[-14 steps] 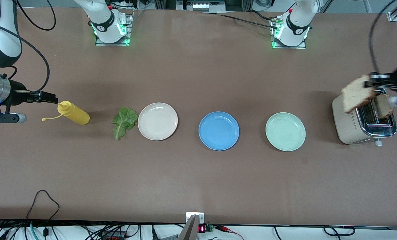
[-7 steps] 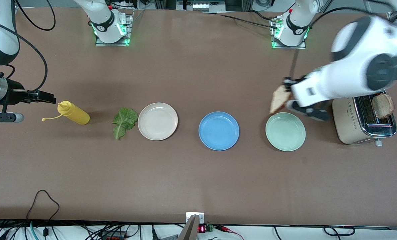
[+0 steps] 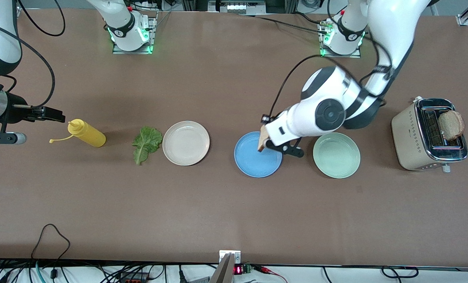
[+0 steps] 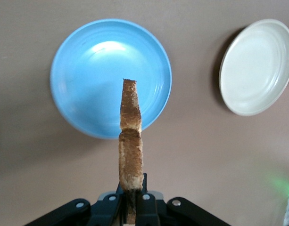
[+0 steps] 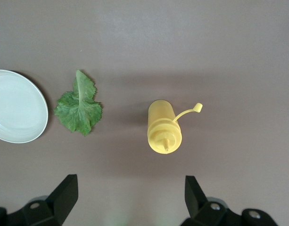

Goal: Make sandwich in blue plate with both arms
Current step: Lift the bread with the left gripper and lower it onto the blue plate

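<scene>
The right gripper [image 3: 57, 115] hangs wide open at the right arm's end of the table, just beside the yellow squeeze bottle [image 3: 86, 133]. From the blue plate [image 3: 253, 161], a lettuce leaf [image 3: 146, 144] and cream-white plate [image 3: 186, 142] lie toward that end. The left gripper [image 3: 264, 138], clamped on a bread slice [image 4: 129, 160] held on edge, hovers over the blue plate. Toward the left arm's end sit a mint-green plate [image 3: 336, 155] and a toaster [image 3: 428, 135] holding a second slice [image 3: 451, 125].

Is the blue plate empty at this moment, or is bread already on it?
Empty. The blue plate shows only bare glaze; the bread slice is edge-on in the shut left gripper, over the plate, not lying on it.
</scene>
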Motion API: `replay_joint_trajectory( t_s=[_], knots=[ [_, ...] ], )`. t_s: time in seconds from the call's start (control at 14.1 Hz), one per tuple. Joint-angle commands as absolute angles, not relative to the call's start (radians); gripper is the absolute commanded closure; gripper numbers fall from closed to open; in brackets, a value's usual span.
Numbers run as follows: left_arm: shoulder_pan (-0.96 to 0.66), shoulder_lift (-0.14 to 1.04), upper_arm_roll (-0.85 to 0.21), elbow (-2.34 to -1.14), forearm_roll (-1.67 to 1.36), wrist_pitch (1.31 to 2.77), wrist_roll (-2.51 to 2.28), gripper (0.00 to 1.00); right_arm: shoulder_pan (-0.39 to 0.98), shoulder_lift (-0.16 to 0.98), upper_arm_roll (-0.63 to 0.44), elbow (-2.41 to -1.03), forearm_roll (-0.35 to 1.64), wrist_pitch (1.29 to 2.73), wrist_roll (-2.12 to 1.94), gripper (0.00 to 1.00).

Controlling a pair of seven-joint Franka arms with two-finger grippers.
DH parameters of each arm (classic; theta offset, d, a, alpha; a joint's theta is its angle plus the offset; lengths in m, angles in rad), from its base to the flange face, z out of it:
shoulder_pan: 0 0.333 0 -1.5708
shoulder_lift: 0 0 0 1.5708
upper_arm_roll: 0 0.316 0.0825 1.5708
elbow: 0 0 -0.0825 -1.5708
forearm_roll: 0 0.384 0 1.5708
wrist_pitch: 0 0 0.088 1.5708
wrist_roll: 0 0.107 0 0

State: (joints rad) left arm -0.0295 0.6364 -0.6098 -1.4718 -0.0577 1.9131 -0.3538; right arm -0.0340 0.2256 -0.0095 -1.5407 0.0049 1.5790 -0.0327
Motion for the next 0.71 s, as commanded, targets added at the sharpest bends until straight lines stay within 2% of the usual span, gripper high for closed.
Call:
replay_joint_trajectory(
  t_s=[0.0,0.42,0.64],
  knots=[
    [-0.054,0.702,-0.611,-1.447,-0.071,2.0,-0.405,1.0,-0.026,0.233,-0.006,-1.529,0.008,1.595,-0.023,0.0],
    [-0.063,0.794,-0.611,-1.447,-0.072,2.143,-0.437,1.0,-0.017,0.278,-0.005,-1.532,0.006,1.673,0.055,0.0],
    [-0.068,0.813,-0.609,-1.447,-0.072,2.155,-0.474,1.0,0.067,0.327,-0.005,-1.532,-0.001,1.741,0.274,0.0]
  ],
)
